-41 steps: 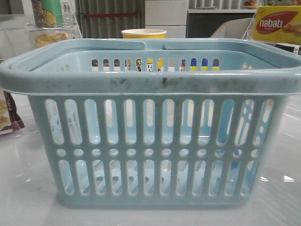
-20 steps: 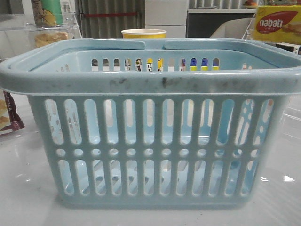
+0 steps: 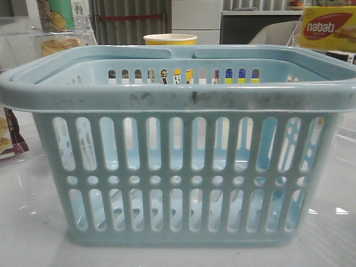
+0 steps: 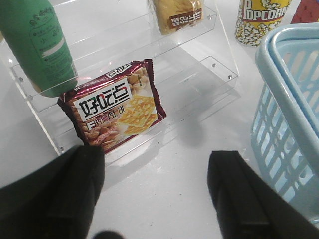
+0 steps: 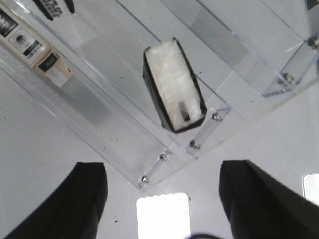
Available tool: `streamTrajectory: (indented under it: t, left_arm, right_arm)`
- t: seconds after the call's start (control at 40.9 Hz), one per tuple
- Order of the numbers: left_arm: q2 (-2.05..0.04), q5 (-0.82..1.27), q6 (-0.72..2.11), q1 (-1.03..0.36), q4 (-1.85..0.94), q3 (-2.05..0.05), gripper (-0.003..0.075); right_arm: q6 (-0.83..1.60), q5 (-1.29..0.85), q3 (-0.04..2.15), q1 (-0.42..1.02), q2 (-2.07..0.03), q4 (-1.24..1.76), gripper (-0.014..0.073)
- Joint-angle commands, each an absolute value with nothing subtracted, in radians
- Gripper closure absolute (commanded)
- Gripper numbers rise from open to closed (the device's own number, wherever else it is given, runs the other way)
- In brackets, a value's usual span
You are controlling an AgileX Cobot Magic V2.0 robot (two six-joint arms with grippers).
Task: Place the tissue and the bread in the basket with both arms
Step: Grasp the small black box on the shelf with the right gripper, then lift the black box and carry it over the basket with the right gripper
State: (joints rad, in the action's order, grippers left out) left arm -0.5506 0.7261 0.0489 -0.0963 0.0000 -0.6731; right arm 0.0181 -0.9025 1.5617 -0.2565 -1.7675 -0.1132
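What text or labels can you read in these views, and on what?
"nabati": yellow box, front view.
"POPCORN": yellow-patterned cup, left wrist view.
Large Chinese characters, not transcribed: brown snack bag.
Green bottle print: too small.
Wrapped bread label: inverted, unreadable.
Tan box print: too small.
Tissue pack: none.

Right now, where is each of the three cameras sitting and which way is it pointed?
Front view: low at table level, facing forward into the pale blue slotted plastic basket; no arm shows.
Left wrist view: on the left arm, looking down at a maroon snack bag on a clear acrylic shelf; open left gripper fingers show.
Right wrist view: on the right arm, looking down at a dark-edged white tissue pack; open right gripper shows.
Shared: front and left wrist views both show the basket.
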Motion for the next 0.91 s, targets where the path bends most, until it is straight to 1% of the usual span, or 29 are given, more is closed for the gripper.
streamTrajectory:
  t: [0.0, 0.44, 0.881]
  left_arm:
    - [-0.560, 0.644, 0.042, -0.096, -0.006, -0.700, 0.0215]
    - [-0.560, 0.644, 0.042, -0.096, -0.006, -0.700, 0.0215]
    - [-0.560, 0.644, 0.042, -0.096, -0.006, -0.700, 0.0215]
  right_arm:
    - [0.023, -0.842, 1.621, -0.263, -1.748, -0.145, 0.0020]
    - [0.023, -0.778, 1.662, -0.263, -1.827, -0.164, 0.0021]
    - [0.023, -0.767, 1.662, -0.263, -1.867, -0.164, 0.0023]
